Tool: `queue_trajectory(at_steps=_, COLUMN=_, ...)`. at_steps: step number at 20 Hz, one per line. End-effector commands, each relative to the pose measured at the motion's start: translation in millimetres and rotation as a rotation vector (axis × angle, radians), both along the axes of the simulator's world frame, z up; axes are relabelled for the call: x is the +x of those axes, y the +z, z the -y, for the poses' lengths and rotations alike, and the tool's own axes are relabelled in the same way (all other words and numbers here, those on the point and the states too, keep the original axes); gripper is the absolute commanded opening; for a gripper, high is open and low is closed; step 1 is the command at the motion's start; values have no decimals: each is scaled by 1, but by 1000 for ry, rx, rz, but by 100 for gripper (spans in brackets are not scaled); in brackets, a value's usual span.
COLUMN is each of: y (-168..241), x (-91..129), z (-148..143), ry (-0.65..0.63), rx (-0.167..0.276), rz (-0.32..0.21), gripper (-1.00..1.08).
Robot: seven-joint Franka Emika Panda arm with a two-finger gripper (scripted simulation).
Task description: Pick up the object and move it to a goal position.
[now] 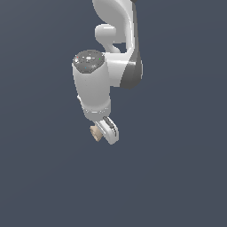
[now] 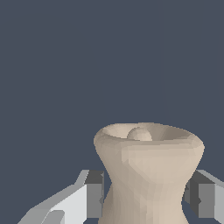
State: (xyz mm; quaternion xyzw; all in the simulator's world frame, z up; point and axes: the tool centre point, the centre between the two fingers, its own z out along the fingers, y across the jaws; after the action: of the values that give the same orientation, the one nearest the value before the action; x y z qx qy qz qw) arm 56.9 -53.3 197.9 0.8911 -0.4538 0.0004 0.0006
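The gripper (image 2: 146, 197) is pinching the object (image 2: 148, 175), a beige spool-shaped piece, at its narrow waist, with one dark pad (image 2: 94, 194) sitting on each side of it. In the exterior view the object (image 1: 95, 132) is showing just beside the white fingers, under the arm. It seems the carrying step is going on. No goal marker is visible, so the next move is asking for a firm grip during the travel.

Plain dark slate-blue ground (image 1: 40, 186), seemingly featureless throughout.
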Motion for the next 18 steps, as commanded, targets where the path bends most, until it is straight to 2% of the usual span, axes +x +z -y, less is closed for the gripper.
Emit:
queue_trajectory(at_steps=1, y=27, x=7, z=-1, ry=0, rx=0, rz=0, gripper=-100)
queue_trajectory(at_steps=9, y=93, x=26, z=-3, ry=0, rx=0, rz=0, gripper=-100)
queue_trajectory(at_steps=18, y=127, x=38, z=-5, ry=1, rx=1, rz=0, gripper=-100)
